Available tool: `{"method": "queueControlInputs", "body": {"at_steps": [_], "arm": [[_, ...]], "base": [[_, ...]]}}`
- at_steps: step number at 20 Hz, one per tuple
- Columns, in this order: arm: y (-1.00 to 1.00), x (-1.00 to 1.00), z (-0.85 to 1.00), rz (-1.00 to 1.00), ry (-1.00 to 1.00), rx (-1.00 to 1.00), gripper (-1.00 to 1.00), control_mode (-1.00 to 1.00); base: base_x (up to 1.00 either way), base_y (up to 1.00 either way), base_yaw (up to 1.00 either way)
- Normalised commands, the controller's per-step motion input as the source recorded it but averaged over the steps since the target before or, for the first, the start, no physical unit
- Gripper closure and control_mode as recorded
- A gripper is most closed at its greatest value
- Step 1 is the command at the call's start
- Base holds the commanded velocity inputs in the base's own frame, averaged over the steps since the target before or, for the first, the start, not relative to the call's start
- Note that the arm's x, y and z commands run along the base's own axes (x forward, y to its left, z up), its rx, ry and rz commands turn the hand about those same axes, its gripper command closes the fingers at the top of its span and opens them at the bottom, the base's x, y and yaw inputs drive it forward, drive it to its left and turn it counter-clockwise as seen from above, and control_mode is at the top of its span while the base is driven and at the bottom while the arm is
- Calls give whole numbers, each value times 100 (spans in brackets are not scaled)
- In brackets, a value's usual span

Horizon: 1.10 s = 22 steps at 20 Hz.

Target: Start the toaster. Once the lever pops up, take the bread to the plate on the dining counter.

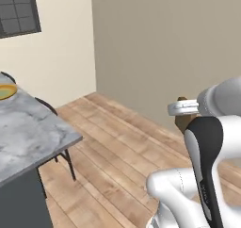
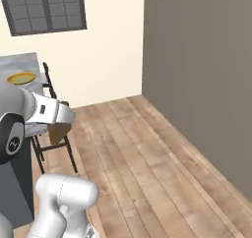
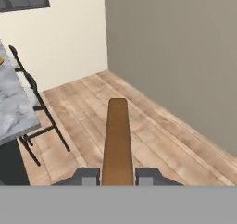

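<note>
My gripper (image 3: pixel 117 177) is shut on the bread (image 3: pixel 116 140), a thin tan-brown slice seen edge-on and sticking forward over the wooden floor. From the base views the bread (image 2: pixel 59 132) hangs just past the white hand, well above the floor. The yellow plate (image 1: pixel 6 91) with its orange rim sits on the far part of the grey-white marble dining counter (image 1: pixel 33 128), to the left of the hand. From the right the plate (image 2: pixel 21 78) shows beyond the arm. The toaster is out of view.
Dark thin-legged chairs (image 3: pixel 34 112) stand along the counter's right side. A grey-brown wall (image 1: pixel 164 48) runs on the right, a cream wall with a dark-framed window (image 2: pixel 47 8) lies ahead. Wooden floor (image 2: pixel 147 153) stretches open between counter and wall.
</note>
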Motion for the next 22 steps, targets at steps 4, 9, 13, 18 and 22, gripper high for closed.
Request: {"method": "queueControlInputs", "body": {"at_steps": [4, 9, 13, 18, 22], "arm": [[0, 0, 0, 0, 0, 0, 100, 100], [0, 0, 0, 0, 0, 0, 100, 100], [0, 0, 0, 0, 0, 0, 100, 100], [0, 0, 0, 0, 0, 0, 100, 100], [0, 0, 0, 0, 0, 0, 100, 100]], "base": [[68, -100, 44], [69, -96, 46], [68, -93, 48], [78, -83, 52], [89, -74, 55]]}}
